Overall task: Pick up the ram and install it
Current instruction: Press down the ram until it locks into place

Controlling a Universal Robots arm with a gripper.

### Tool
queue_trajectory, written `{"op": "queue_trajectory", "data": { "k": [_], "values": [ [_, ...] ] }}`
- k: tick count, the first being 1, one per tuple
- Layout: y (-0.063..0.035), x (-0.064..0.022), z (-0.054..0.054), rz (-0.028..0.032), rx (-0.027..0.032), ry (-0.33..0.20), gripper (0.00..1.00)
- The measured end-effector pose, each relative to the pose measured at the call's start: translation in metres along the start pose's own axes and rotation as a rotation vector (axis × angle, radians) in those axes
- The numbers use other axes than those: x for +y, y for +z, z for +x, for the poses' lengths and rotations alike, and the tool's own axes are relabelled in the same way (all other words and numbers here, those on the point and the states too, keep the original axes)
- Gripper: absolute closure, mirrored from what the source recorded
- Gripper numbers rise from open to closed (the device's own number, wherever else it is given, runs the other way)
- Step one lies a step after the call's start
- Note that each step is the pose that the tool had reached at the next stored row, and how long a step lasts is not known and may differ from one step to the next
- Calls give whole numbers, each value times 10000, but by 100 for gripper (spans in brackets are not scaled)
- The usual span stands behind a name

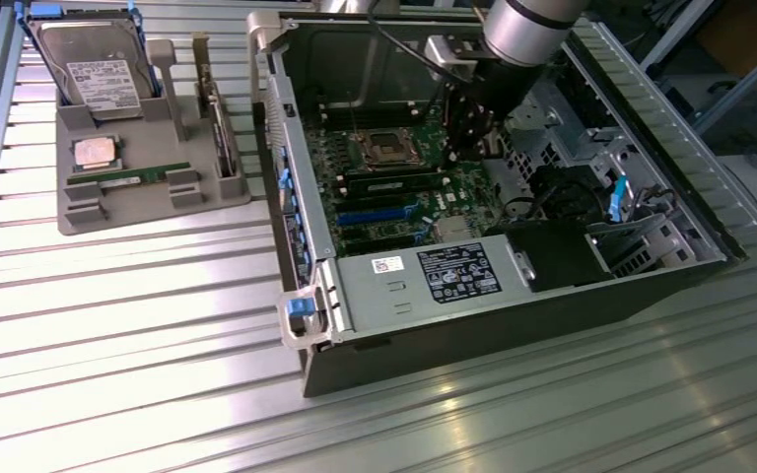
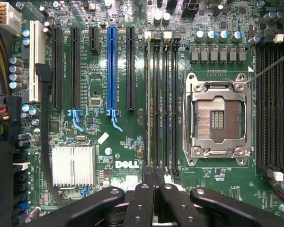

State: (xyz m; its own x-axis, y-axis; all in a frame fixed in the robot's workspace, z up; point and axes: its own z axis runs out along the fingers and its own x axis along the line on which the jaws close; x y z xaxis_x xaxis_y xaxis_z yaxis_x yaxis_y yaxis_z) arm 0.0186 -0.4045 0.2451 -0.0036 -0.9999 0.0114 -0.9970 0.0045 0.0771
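Note:
One ram [image 2: 148,94] stands edge-on in the memory slot nearest the expansion slots, beside the bare processor socket [image 2: 217,118]. In the exterior view it is a dark stick [image 1: 385,185] low on the motherboard. My gripper [image 2: 154,176] is shut, its black fingertips pressed together right over one end of that stick. Whether they touch it I cannot tell. In the exterior view my gripper [image 1: 487,148] hangs inside the open computer case, above the board. A second ram [image 1: 126,178] lies flat in the grey tray [image 1: 155,202] at the exterior view's left.
The tray also holds a hard drive [image 1: 96,74], a square silver processor chip [image 1: 96,153] and an upright expansion card [image 1: 221,128]. The case walls and the power supply [image 1: 445,276] ring the board. A silver heat sink [image 2: 73,165] sits near the fingers.

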Motion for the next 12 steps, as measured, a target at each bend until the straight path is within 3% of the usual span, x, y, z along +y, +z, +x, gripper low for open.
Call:
{"op": "queue_trajectory", "data": {
  "k": [9, 10, 12],
  "values": [
    [142, -8, -1, -1, 2, 0, 90],
    [143, -8, -2, 1, 1, 0, 90],
    [37, 0, 0, 5, -1, 0, 90]
  ]
}}
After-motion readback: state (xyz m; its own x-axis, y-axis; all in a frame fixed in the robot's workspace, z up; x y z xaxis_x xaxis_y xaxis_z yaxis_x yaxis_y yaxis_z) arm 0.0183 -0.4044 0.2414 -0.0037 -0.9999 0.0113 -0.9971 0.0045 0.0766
